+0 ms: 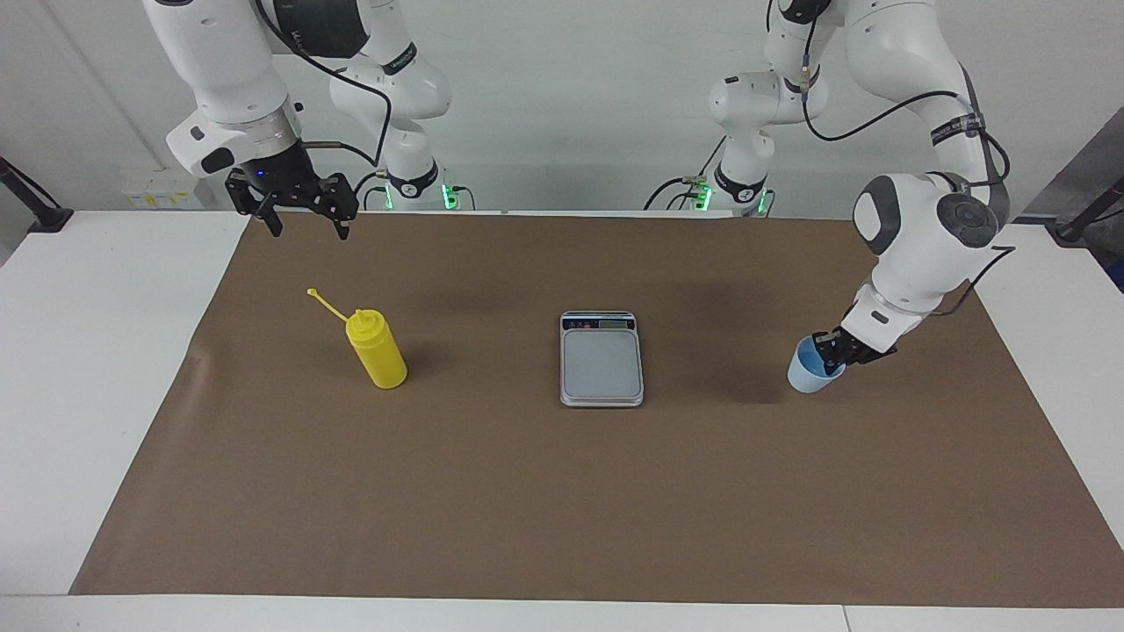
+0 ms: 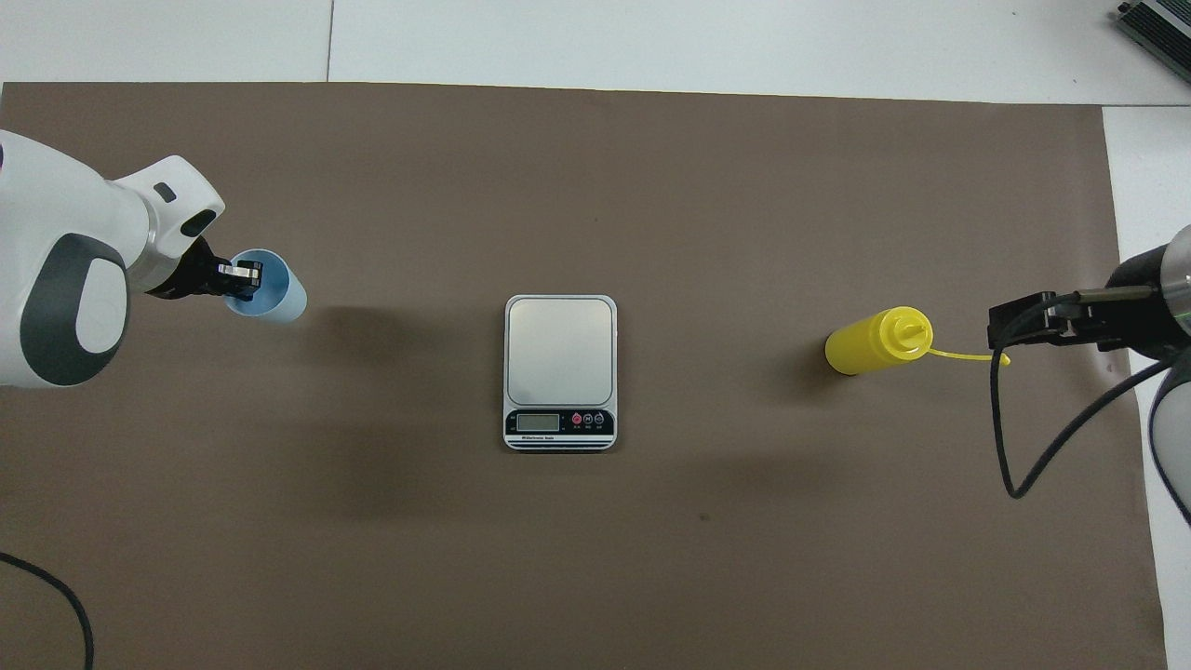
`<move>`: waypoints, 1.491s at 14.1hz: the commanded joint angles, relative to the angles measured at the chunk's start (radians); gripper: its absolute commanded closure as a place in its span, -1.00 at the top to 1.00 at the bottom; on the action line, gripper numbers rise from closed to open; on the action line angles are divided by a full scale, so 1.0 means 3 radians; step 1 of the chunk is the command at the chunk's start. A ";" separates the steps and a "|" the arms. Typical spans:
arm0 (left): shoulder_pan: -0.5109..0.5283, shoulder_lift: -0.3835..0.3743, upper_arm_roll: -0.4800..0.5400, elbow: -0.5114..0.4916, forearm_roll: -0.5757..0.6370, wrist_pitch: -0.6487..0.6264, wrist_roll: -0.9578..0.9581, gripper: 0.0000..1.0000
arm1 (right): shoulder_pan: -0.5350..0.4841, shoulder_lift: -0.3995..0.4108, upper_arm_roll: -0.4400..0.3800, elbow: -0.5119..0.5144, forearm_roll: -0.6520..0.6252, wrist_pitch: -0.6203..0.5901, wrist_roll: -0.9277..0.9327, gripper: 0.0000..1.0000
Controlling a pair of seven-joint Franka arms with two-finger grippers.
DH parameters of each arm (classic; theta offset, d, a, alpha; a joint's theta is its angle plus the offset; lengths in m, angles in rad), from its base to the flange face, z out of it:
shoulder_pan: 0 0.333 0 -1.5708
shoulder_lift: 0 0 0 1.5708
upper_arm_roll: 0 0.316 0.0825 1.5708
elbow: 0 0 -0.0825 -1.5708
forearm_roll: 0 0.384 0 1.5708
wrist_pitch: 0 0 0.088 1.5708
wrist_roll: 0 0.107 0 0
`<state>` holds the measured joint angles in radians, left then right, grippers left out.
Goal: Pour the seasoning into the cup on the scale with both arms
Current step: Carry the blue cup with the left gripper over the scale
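The light blue cup (image 1: 808, 376) (image 2: 279, 298) hangs slightly tilted just above the brown mat at the left arm's end of the table. My left gripper (image 1: 832, 351) (image 2: 244, 277) is shut on its rim, one finger inside the cup. The silver scale (image 1: 601, 362) (image 2: 560, 352) lies mid-mat with a bare plate. The yellow seasoning bottle (image 1: 378, 351) (image 2: 870, 342) stands upright toward the right arm's end, cap strap sticking out. My right gripper (image 1: 305, 219) (image 2: 1000, 324) waits open in the air over the mat near the bottle, holding nothing.
A brown mat (image 1: 562, 491) covers most of the white table (image 1: 88, 351). A black cable (image 2: 1010, 437) loops down from the right arm's wrist, and another cable (image 2: 56, 596) hangs from the left arm above the mat's corner.
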<state>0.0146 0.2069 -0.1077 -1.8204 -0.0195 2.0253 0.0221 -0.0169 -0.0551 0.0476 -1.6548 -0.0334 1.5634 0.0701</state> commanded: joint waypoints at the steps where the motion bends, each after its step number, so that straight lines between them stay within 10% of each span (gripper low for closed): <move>1: -0.0201 0.0001 0.0027 0.0304 0.0019 -0.0364 -0.0063 -1.00 | -0.0041 -0.0077 0.0020 -0.0099 -0.0006 0.0071 -0.0080 1.00; 21: -0.1705 0.0328 0.0032 0.0244 0.0055 0.0412 -0.1863 -1.00 | -0.0041 -0.0077 0.0020 -0.0099 -0.0011 0.0060 -0.0080 1.00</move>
<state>-0.4750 0.3015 -0.1149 -1.7248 -0.0196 2.1150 -0.5055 -0.0187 -0.0551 0.0474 -1.6548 -0.0334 1.5634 0.0701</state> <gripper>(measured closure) 0.965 0.000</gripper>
